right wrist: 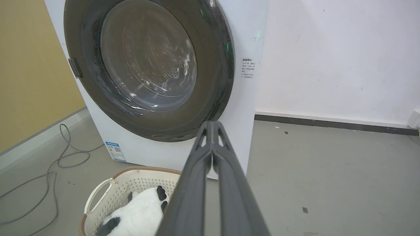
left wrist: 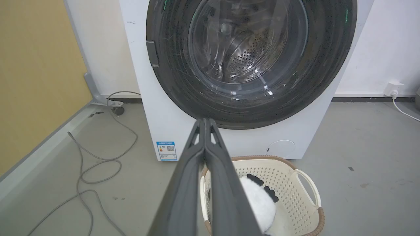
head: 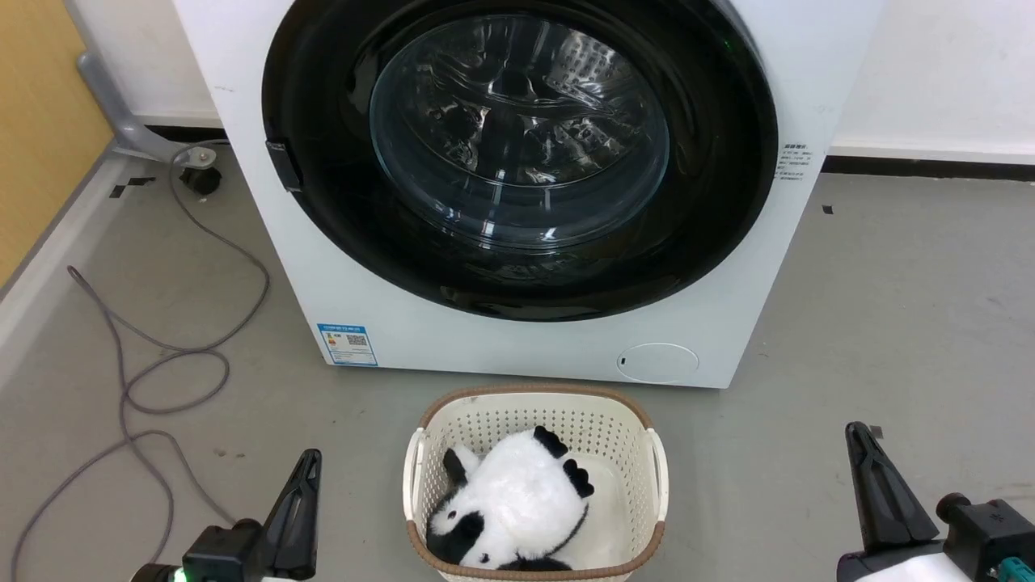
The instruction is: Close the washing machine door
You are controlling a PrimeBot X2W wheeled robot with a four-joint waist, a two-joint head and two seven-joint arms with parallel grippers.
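The white washing machine stands straight ahead on the floor. Its round washing machine door lies flat against the front, glossy black rim around a bulging glass window, with the steel drum visible through the glass. A small latch tab sits on the rim's left side. My left gripper is low at the left, shut and holding nothing; in its wrist view the left gripper points at the door. My right gripper is low at the right, shut and holding nothing, the right gripper aimed at the machine's lower front.
A cream perforated basket with a panda toy stands on the floor between my grippers, just before the machine. Grey cables loop over the floor at the left. A yellow wall runs along the left, a white wall behind.
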